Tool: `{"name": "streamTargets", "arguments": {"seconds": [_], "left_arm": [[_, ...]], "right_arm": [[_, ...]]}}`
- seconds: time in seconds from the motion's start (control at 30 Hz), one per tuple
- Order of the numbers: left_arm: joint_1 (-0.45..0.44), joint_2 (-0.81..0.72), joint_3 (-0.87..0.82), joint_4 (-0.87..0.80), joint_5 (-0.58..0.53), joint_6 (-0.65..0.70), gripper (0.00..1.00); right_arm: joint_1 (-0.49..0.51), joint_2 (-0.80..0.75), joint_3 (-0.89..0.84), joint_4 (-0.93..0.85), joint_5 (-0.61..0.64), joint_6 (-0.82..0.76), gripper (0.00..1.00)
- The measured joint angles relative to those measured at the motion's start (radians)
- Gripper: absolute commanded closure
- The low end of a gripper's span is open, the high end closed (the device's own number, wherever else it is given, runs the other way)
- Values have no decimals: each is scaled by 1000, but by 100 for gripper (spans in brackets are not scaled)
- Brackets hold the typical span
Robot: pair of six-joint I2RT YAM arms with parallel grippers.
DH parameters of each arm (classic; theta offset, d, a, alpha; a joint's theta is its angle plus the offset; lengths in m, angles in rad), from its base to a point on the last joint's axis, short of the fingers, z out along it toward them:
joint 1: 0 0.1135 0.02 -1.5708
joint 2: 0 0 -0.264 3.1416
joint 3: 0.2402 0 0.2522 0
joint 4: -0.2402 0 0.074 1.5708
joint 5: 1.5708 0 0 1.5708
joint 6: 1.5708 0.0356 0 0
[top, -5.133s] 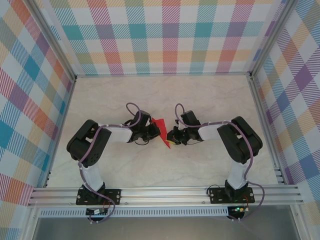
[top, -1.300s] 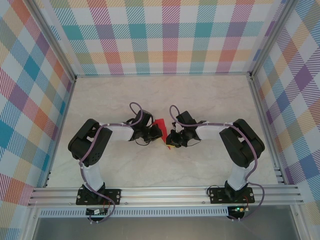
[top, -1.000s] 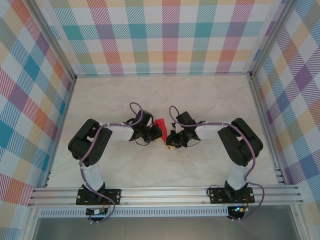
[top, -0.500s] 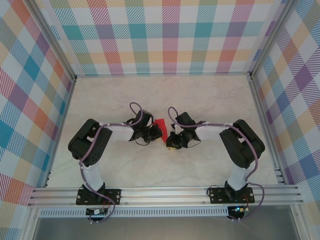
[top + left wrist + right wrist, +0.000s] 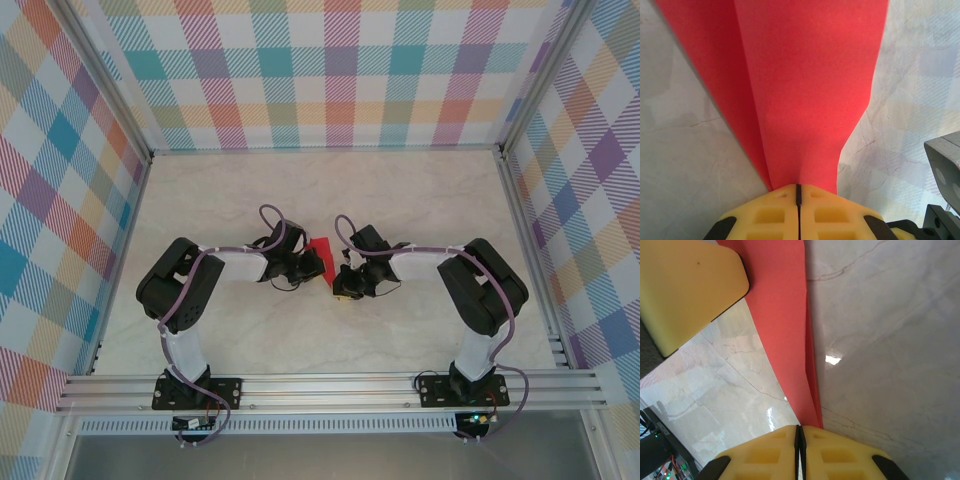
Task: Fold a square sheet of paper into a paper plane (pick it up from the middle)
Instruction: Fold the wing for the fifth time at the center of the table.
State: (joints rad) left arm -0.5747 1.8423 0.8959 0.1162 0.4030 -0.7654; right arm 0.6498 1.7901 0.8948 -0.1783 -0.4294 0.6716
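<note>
The red sheet of paper is folded into a narrow layered shape and held just above the marble table, between both arms. My left gripper is shut on one end. In the left wrist view the paper fans out from the closed yellow fingertips, where that gripper pinches it. My right gripper is shut on the other end. In the right wrist view a thin layered strip of paper runs up from this gripper towards one yellow finger of the left gripper.
Aluminium frame posts and checkered walls enclose the table on three sides. Both arm bases sit on the rail at the near edge. Part of the right arm shows at the lower right of the left wrist view.
Over the last seconds the two grippers have come closer together and the red paper shows smaller from above. In the last second the right gripper crept slightly left.
</note>
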Motion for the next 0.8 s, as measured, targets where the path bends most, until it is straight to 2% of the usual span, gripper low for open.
{"name": "streamTargets", "arguments": {"seconds": [0.37,0.6,0.8], "left_arm": [[0,2,5,-8,0,0,93],[0,2,6,-9,0,0,93],[0,2,6,-9,0,0,93]], "right_arm": [[0,-40,-29,-26,29,-15,87],[0,-121,-64,-109,33,-30,85],[0,-154,-32,-65,42,-26,85]]}}
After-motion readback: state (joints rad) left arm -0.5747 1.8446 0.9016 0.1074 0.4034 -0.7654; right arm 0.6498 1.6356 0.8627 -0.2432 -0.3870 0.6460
